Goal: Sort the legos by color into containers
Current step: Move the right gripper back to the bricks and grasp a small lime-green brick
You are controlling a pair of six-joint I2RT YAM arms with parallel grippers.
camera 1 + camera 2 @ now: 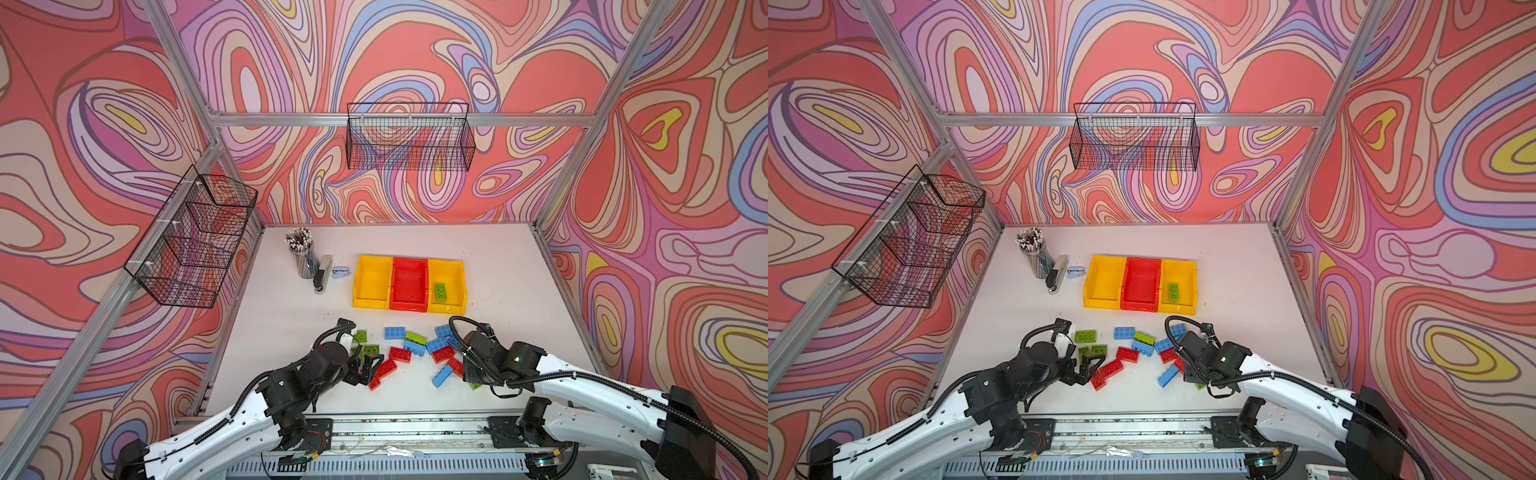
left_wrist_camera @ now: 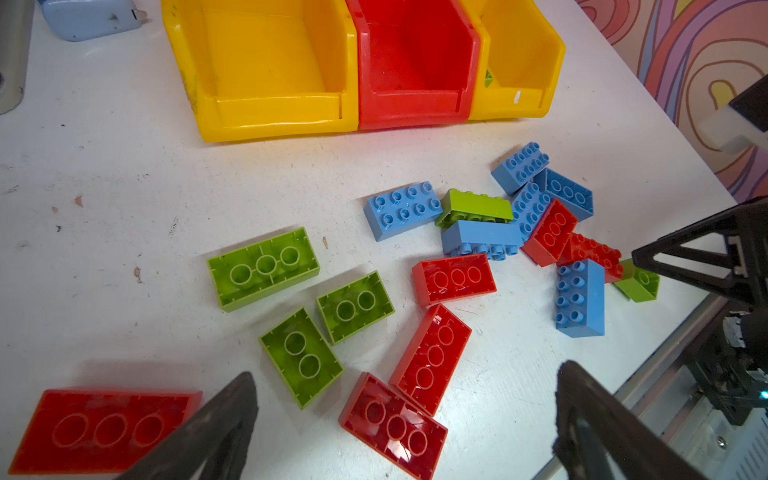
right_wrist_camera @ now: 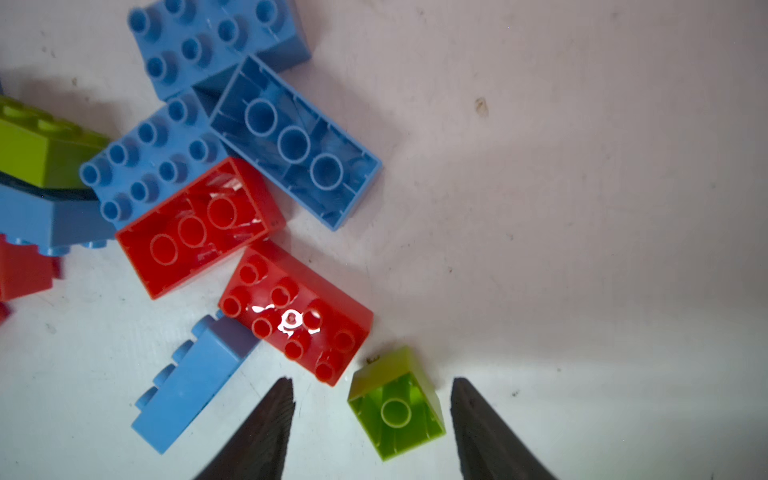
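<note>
A small green brick (image 3: pixel 395 411) is flanked with clearance by the parted right gripper (image 3: pixel 372 384); the left gripper (image 2: pixel 407 374) is spread wide.

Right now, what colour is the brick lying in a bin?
Lime green; the brick shows best in a top view.

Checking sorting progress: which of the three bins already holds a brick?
The yellow bin at the row's right end: one green brick lies in it. The red middle bin and the left yellow bin hold nothing.
</note>
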